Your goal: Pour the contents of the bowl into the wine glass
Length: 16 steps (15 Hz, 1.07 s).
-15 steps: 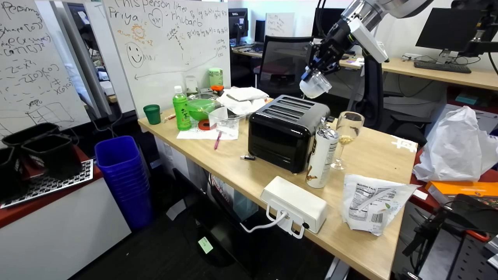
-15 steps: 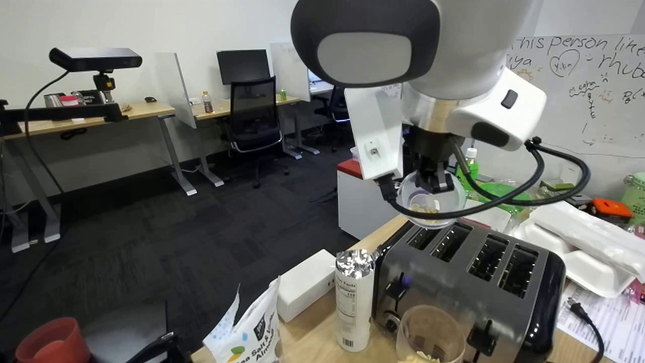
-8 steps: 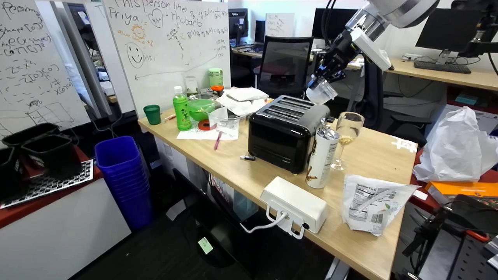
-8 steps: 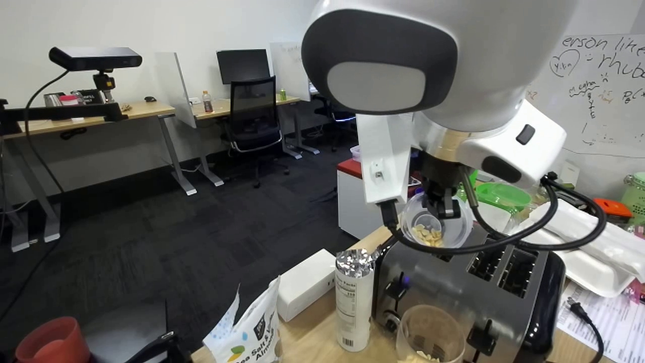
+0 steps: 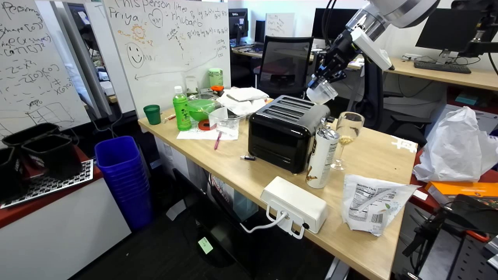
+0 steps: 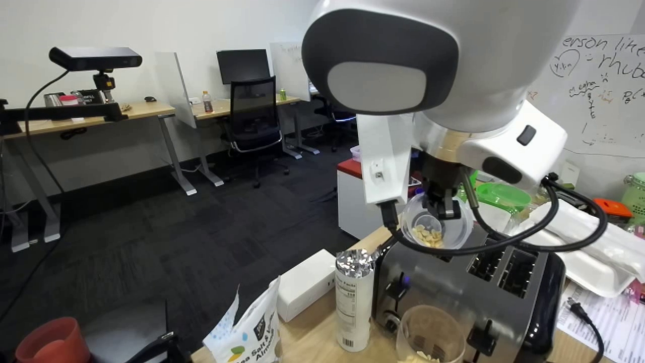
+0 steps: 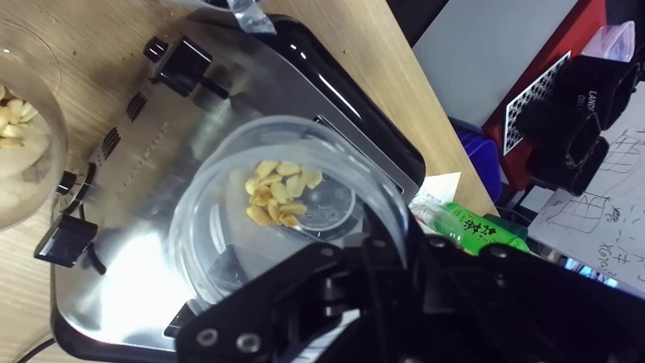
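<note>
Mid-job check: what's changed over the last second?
The gripper, closed on the bowl, has carried it lower and nearer the wine glass, nearly all within the first half-second; since then it has barely moved. Nothing was grasped or released. The wine glass, the pale pieces inside it, the toaster and the foil-topped canister stayed put.

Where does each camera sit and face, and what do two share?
An exterior view: near the wine glass, facing the lever side of the toaster; arm large above claw.
An exterior view: off the long edge of the table, facing the whiteboard; arm and claw upper right.
Wrist view: on the arm, looking down into the bowl of pale bits; claw at the bottom.
Both exterior views share the toaster, wine glass, white canister and snack pouch.
</note>
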### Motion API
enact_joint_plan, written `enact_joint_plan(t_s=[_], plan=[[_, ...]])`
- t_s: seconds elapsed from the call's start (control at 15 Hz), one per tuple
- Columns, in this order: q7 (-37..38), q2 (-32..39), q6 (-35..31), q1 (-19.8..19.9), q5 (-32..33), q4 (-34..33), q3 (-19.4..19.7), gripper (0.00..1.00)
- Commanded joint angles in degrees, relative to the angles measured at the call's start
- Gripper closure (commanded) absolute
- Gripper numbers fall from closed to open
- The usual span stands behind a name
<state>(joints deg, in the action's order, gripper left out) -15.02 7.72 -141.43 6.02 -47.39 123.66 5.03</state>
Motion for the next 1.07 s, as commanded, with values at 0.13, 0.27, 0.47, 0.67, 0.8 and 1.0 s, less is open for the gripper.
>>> enact_joint_plan(t_s=[0.13,0.27,0.47,0.67,0.8,1.0], plan=[[-3.4,-0.2,8.3,3.6,-3.8,-0.9,1.1,0.98],[-5.3,0.1,13.0,5.2,-6.0,-1.6,2.1,0.98],[-6.2,1.2,19.7,7.0,-9.7,-3.0,3.7,0.98],[-5.0,3.2,23.1,7.8,-11.6,-4.3,5.0,0.98],[-5.0,4.4,23.8,8.1,-12.6,-4.7,5.5,0.98],[-4.8,6.3,25.4,8.8,-13.0,-5.4,5.9,0.98]])
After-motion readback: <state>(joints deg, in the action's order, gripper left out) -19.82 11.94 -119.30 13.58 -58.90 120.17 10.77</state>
